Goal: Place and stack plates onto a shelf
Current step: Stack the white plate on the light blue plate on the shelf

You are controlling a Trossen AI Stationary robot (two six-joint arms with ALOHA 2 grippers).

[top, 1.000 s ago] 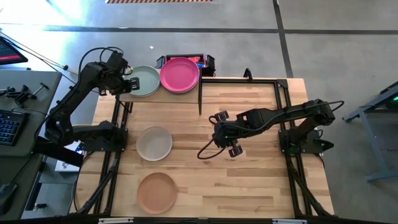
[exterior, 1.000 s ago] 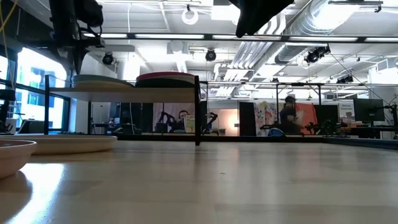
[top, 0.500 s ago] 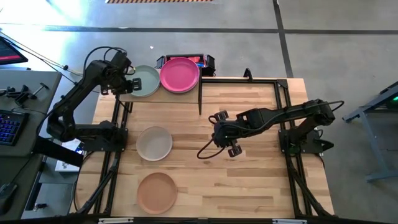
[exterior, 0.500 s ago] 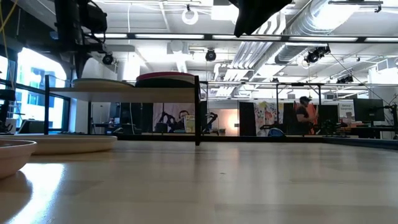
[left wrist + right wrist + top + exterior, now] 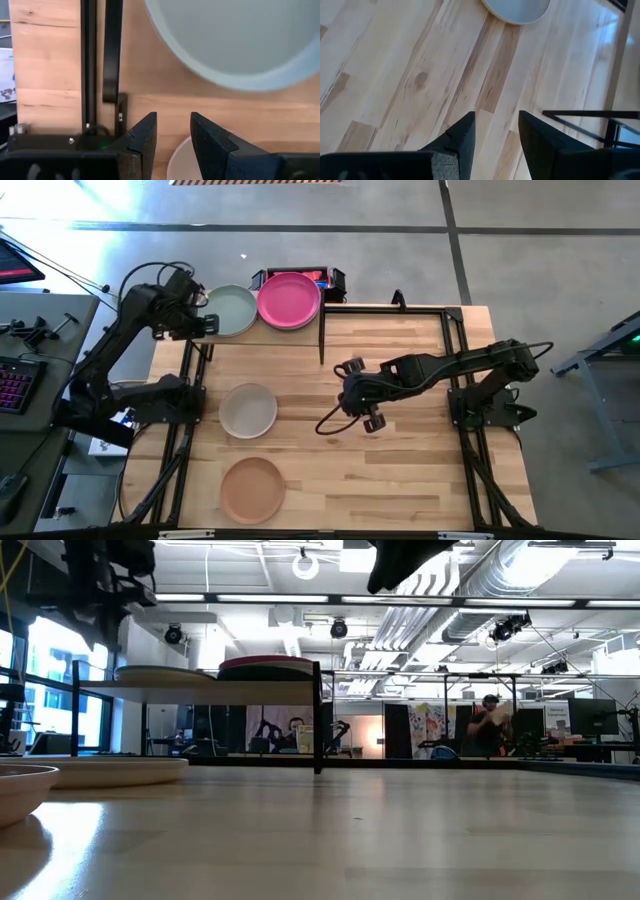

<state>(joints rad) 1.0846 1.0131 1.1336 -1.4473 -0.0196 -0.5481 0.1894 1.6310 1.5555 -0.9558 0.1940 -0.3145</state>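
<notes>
Black jointed arms, looped black cables, dark blocky pincer (image 5: 172, 142) fingers.

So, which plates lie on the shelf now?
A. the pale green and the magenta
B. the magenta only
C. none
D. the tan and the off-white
A: in the high view the pale green plate and the magenta plate sit side by side on the shelf.

Pale green plate (image 5: 232, 311), magenta plate (image 5: 289, 300), off-white plate (image 5: 248, 410), seemingly peach plate (image 5: 252, 490).
</notes>
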